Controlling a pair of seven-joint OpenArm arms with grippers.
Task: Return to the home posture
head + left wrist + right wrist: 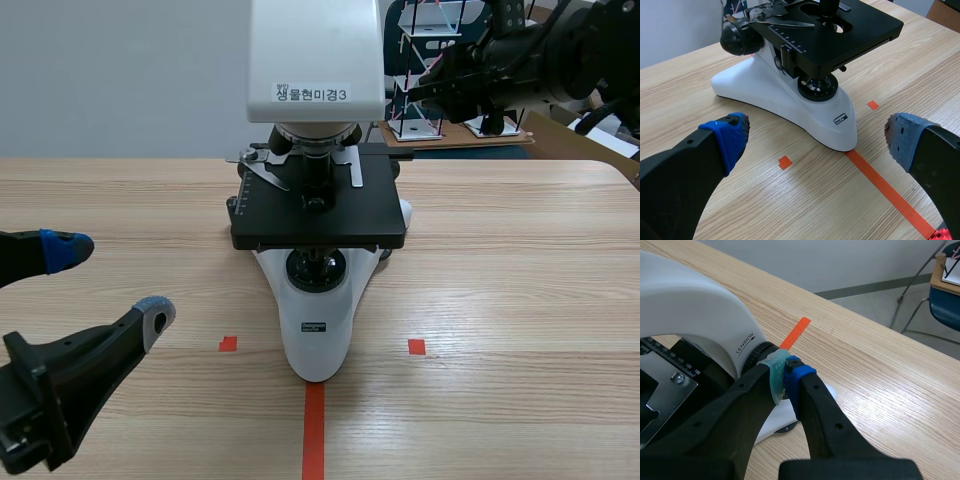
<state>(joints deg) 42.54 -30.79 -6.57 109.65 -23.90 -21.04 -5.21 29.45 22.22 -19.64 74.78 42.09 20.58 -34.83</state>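
Though microscope (318, 320) cut off above, left pincer (110, 281) spread, right pincer (786, 375) pressed together.

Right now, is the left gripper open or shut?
Open. On the left gripper the pads stand wide apart, nothing between them.

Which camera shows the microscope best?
The scene view: the microscope faces it, with head, stage and foot all showing. The left wrist view shows only stage and foot; the right wrist view only its white arm, a knob and parts of the stage and foot.
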